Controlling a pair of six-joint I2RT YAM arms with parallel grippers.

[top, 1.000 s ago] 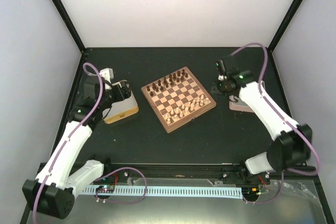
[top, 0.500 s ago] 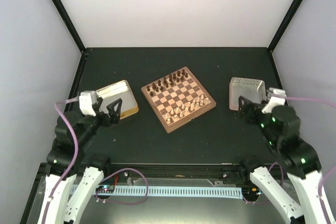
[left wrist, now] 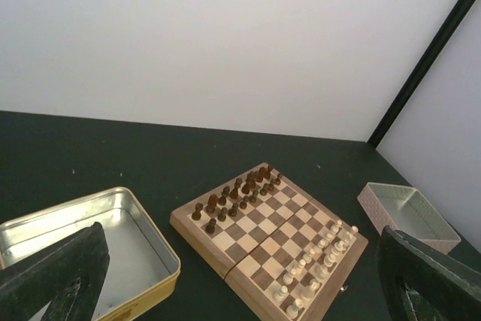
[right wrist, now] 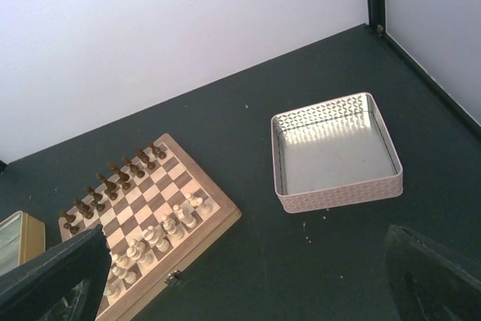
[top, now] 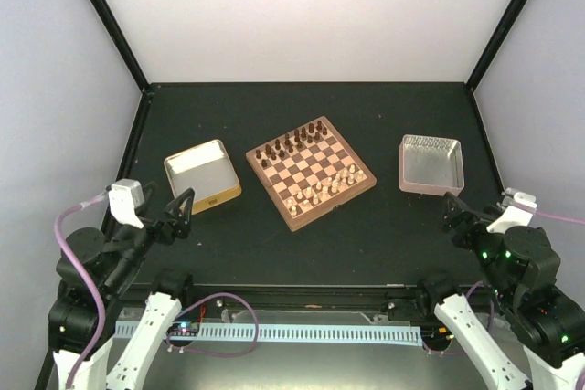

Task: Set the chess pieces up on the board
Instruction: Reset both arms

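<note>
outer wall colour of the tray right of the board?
Pale pink tray, silvery inside; clearest in the right wrist view.

The board (top: 311, 172) lies flat and angled, dark chess pieces (top: 291, 144) along its far side, pale ones (top: 327, 186) nearer.

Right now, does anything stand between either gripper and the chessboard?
Nothing visible does. The left gripper and right gripper hang open at the front of the table, only bare surface between them and the board. The gold tin and pale tray sit off to the sides.
</note>
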